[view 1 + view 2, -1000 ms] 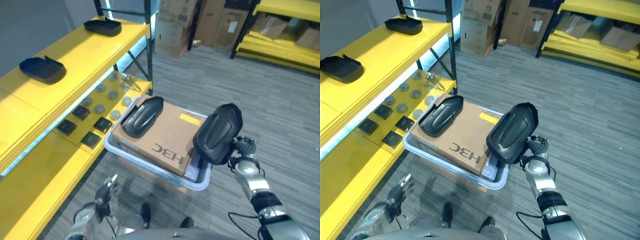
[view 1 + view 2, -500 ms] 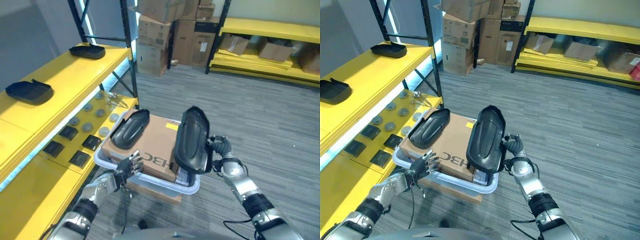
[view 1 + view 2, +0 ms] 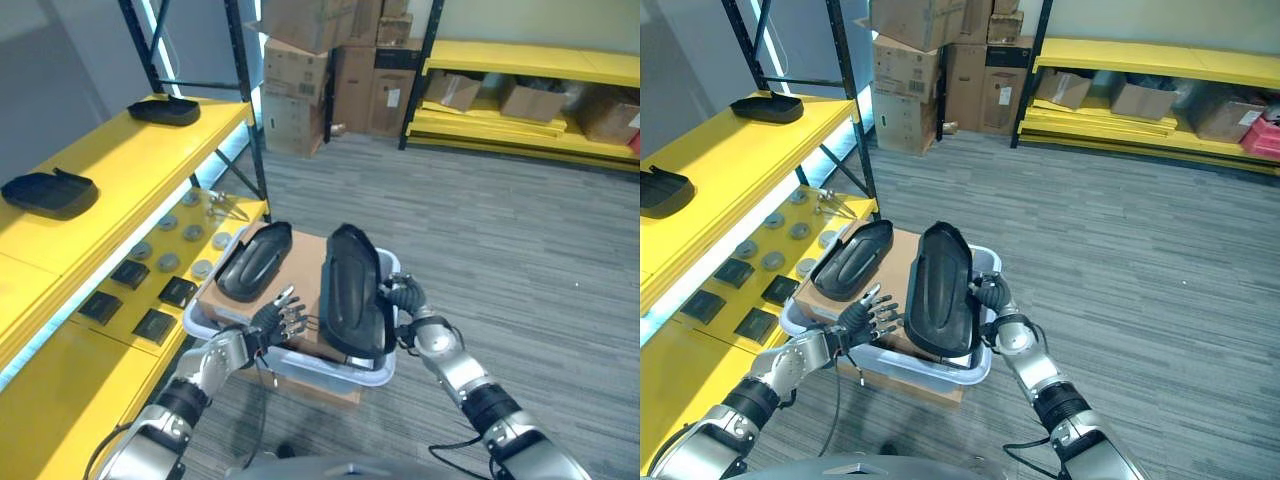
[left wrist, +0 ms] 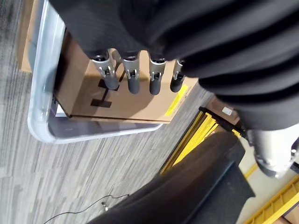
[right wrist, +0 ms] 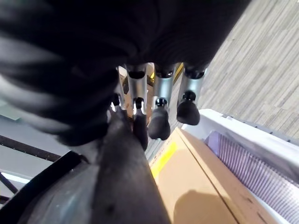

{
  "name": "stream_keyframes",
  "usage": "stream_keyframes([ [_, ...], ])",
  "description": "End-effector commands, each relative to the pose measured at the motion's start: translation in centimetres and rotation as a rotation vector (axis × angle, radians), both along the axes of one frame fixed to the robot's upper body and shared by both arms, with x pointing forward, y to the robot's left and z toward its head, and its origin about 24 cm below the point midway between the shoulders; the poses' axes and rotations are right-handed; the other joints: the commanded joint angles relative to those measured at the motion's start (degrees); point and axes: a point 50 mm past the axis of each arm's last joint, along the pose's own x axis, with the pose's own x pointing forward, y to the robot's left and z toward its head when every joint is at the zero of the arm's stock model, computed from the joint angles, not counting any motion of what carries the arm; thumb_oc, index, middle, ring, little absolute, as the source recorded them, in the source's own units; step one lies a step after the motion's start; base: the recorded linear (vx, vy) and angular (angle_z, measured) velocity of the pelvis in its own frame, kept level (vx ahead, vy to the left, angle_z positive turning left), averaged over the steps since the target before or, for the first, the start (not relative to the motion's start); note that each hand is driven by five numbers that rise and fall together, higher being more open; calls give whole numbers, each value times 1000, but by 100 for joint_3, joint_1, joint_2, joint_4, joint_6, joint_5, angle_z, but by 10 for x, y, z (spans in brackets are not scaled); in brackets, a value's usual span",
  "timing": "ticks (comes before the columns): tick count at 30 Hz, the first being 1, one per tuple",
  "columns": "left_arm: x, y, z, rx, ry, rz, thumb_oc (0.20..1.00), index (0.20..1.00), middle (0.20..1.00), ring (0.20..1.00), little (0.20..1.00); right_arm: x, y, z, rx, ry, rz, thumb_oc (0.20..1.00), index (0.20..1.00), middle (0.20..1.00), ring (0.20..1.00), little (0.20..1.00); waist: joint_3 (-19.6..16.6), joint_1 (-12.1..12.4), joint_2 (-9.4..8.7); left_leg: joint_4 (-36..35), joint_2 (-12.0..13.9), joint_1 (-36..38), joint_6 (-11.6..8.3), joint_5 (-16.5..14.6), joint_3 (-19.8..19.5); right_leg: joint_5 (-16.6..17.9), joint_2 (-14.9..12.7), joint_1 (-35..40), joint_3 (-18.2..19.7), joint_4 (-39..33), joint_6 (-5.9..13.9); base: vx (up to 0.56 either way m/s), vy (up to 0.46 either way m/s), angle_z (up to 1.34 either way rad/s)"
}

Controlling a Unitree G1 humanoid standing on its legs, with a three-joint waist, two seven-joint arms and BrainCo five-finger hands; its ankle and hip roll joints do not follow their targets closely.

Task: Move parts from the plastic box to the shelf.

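My right hand (image 3: 404, 301) is shut on the edge of a long black moulded part (image 3: 352, 295) and holds it upright over the clear plastic box (image 3: 300, 364). Its curled fingers (image 5: 159, 122) press on the part (image 5: 117, 186). My left hand (image 3: 275, 318) is open, its spread fingers (image 4: 133, 80) close to the part's left face, above the cardboard box (image 3: 303, 262) that sits in the plastic box. A second black part (image 3: 254, 264) lies on that cardboard. The yellow shelf (image 3: 130, 160) on the left carries two more black parts (image 3: 48, 193) (image 3: 165, 110).
The lower shelf level (image 3: 60, 370) holds small black squares (image 3: 155, 324) and grey discs (image 3: 180, 232). A black rack post (image 3: 242, 70) stands at the shelf's far end. Cardboard cartons (image 3: 330, 60) are stacked behind, and another yellow rack (image 3: 520, 90) lies far right. Grey carpet spreads to the right.
The view has tilted up. My right hand has turned the part upright and brought it left over the box. My left hand has risen from low down to beside the part.
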Motion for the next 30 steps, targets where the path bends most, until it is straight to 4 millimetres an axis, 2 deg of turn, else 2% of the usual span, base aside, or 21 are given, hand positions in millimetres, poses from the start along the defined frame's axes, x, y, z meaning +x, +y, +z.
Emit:
stream_keyframes([
  [1,11,-26,21,-95,-80,-98,1000,1000,1000,1000,1000,27,29,32,17,-122,98,200,200,200,200,200,-337,110,-240,51,415,-316,-230,-154,138,419,-525,100,159,-524,671,0,0,0],
  [10,8,-55,38,-129,-115,-228,1000,1000,1000,1000,1000,29,51,28,-21,-80,194,200,200,200,200,200,-364,87,-182,39,402,-345,-243,-128,131,428,-518,89,165,-542,671,-6,2,-1],
  [14,8,-61,44,-130,-135,-236,1000,1000,1000,1000,1000,28,58,28,-38,-69,235,200,200,200,200,200,-393,71,-173,17,393,-389,-253,-103,123,450,-509,54,178,-579,670,-12,3,-2],
  [22,16,-55,53,-53,-224,-237,1000,1000,1000,1000,1000,29,58,29,-67,-56,253,200,200,200,200,200,-347,79,-135,33,381,-423,-267,-82,105,468,-512,44,181,-598,664,-16,4,-4],
  [30,23,-47,64,61,-402,-346,1000,1000,1000,1000,1000,31,54,27,-87,-42,254,200,200,200,200,200,-331,105,-89,19,368,-410,-278,-60,60,473,-516,82,162,-609,668,0,0,0],
])
